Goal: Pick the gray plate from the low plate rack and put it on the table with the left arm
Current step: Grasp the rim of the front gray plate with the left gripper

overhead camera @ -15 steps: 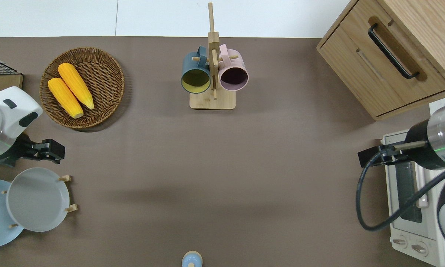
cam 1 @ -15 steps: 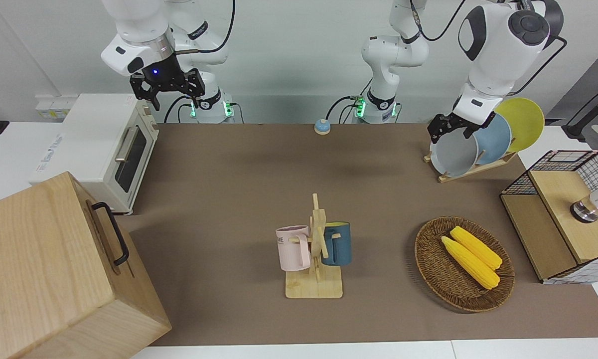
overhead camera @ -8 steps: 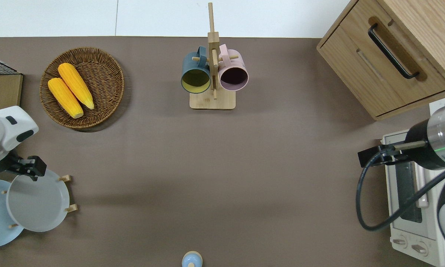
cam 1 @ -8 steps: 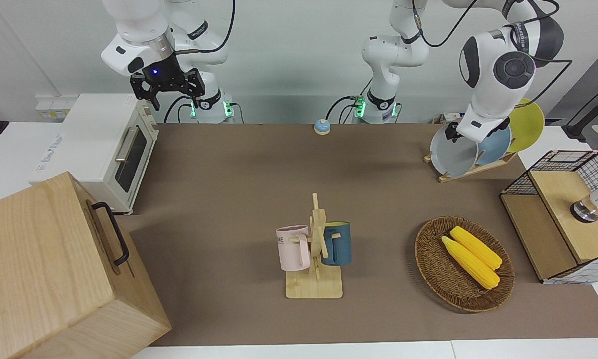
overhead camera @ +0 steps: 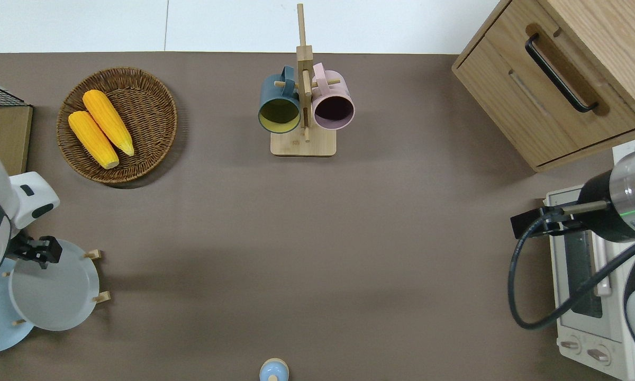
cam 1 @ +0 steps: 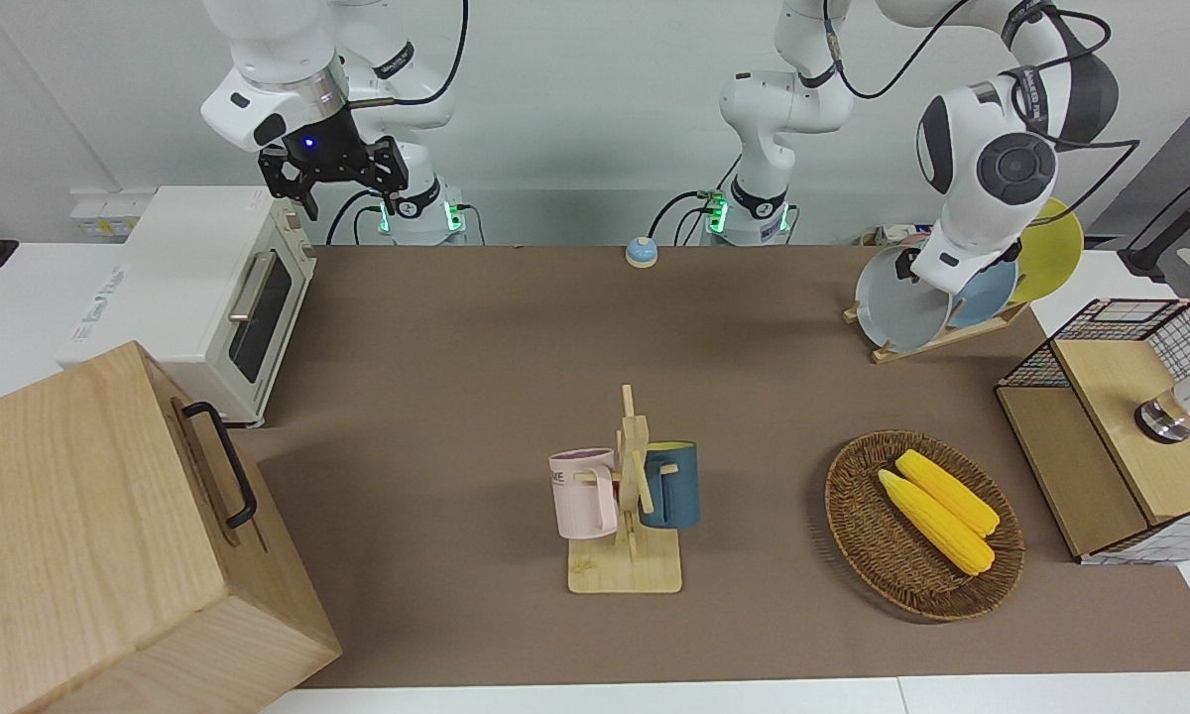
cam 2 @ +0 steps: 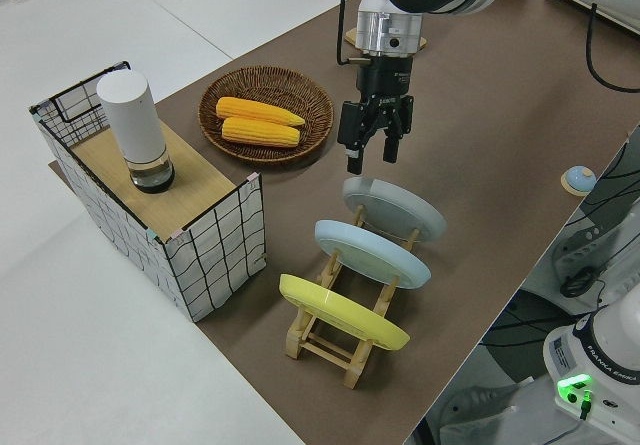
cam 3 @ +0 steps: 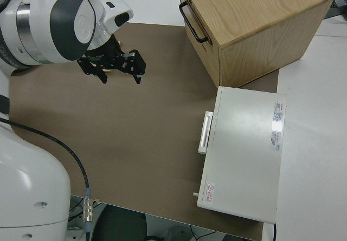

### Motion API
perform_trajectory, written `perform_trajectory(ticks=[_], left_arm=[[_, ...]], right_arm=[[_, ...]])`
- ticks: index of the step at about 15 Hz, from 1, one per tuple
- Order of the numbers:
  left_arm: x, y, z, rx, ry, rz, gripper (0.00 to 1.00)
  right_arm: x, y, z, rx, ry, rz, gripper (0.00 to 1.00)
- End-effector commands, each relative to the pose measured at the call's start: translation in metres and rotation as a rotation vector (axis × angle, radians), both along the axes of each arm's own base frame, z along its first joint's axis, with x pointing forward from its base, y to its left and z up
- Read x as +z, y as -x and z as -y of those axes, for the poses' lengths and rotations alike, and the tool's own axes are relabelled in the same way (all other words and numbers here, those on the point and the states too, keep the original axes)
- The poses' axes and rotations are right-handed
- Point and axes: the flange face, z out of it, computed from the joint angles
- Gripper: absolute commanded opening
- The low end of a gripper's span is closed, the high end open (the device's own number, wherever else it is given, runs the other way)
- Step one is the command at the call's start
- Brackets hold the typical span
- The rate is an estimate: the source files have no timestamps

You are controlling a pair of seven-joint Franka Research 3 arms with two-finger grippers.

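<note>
Over the gray plate [overhead camera: 53, 291] at its 11 o'clock rim, the open left gripper [cam 2: 370, 150] had been lowered from beside it; grasp readiness was indicated.

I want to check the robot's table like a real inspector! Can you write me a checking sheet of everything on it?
Surface: table, brown cloth, white edges.
Job's things: gray plate leaning in the low plate rack, not yet lifted.
Clutter: light blue plate, yellow plate, basket holding two corn cobs, mug stand with two mugs, toaster oven, wooden cabinet, wire crate.
Grippers: left gripper open, over the gray plate's rim; right arm parked.
Cables: black cable on the right arm.
Surroundings: white wall.
</note>
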Motion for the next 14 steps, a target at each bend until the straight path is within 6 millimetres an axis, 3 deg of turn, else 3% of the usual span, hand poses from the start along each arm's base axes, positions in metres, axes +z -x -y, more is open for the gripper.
perform_trajectory(ticks=[1, 4, 6, 9, 10, 14], left_arm=[[-0.012, 0.029, -0.0148, -0.04, -0.002, 0.042, 0.99], [-0.0192, 0.0374, -0.0146, -0.039, -0.002, 0.04, 0.95], [-0.0199, 0.0381, -0.0136, -0.037, -0.001, 0.04, 0.58], [-0.0202, 0.0386, -0.0134, -0.034, 0.003, 0.037, 0.14], [-0.0203, 0.0384, -0.0142, -0.032, 0.002, 0.036, 0.1], [-0.019, 0.0385, -0.0136, -0.032, 0.002, 0.036, 0.09]], right_arm=[[0.004, 0.0027, 0.0038, -0.005, -0.002, -0.005, 0.99], [0.004, 0.0027, 0.0038, -0.005, -0.002, -0.005, 0.99], [0.004, 0.0028, 0.003, -0.003, -0.002, -0.005, 0.99], [0.004, 0.0028, 0.003, -0.003, -0.002, -0.005, 0.99], [0.004, 0.0027, 0.0038, -0.005, -0.002, -0.005, 0.987], [0.004, 0.0027, 0.0038, -0.005, -0.002, -0.005, 0.99]])
